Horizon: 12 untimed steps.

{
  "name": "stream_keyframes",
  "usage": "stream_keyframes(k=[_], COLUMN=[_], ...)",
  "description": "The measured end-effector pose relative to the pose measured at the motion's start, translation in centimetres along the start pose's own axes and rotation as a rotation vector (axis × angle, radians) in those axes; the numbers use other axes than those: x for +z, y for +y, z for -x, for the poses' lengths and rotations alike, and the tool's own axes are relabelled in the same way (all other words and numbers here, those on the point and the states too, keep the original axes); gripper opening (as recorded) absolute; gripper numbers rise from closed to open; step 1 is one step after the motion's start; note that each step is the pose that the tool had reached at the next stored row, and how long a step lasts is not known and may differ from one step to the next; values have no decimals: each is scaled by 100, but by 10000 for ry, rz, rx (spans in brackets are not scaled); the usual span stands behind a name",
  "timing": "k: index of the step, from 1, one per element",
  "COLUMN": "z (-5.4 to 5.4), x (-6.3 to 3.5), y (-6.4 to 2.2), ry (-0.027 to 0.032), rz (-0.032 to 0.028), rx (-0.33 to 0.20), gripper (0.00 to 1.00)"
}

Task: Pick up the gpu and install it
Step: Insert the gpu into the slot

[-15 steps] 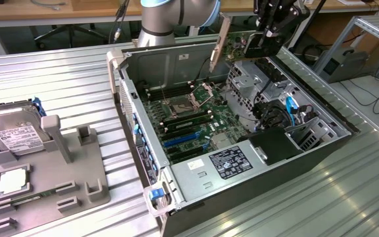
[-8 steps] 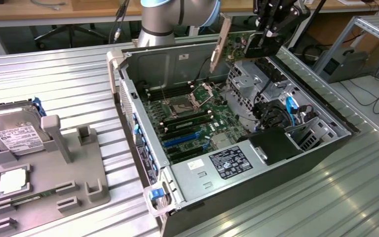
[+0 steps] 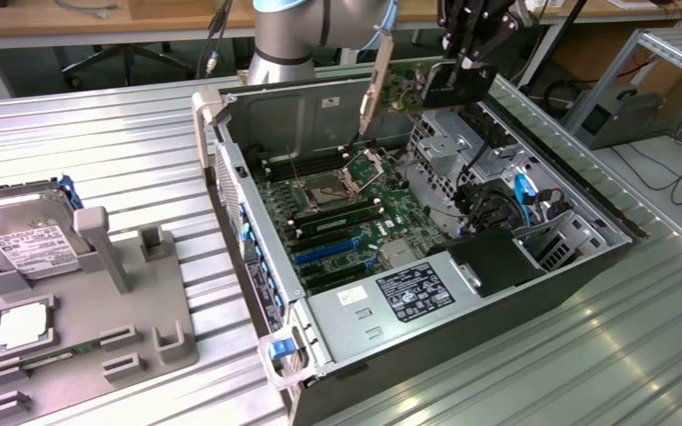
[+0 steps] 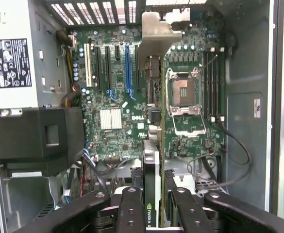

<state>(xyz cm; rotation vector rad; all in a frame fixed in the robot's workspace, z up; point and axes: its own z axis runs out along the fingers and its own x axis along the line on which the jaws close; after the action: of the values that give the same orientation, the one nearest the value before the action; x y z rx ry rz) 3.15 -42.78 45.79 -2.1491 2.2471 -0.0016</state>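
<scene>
You've got the gpu (image 3: 430, 84) clamped edge-on in the gripper (image 3: 474, 53), hanging over the open PC case (image 3: 281, 111) at the exterior view's upper right. Looks like the install step. Its edge needs lining up square with the motherboard slots (image 3: 323, 256).

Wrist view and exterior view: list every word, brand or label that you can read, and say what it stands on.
"DELL": on the motherboard.
"NVIDIA": on the edge of the gpu.
Too small to read: the sticker on the power supply and the white label on the hard drive.
</scene>
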Motion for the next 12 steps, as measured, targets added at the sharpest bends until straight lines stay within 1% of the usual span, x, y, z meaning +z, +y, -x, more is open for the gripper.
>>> stream_keyframes(k=[8, 11, 12], z=[-13, -19, -21], x=[3, 8, 10], y=[294, 434, 458], ry=[-1, -1, 0], rz=[-15, -17, -17], rx=[-1, -1, -2], gripper=[27, 27, 27])
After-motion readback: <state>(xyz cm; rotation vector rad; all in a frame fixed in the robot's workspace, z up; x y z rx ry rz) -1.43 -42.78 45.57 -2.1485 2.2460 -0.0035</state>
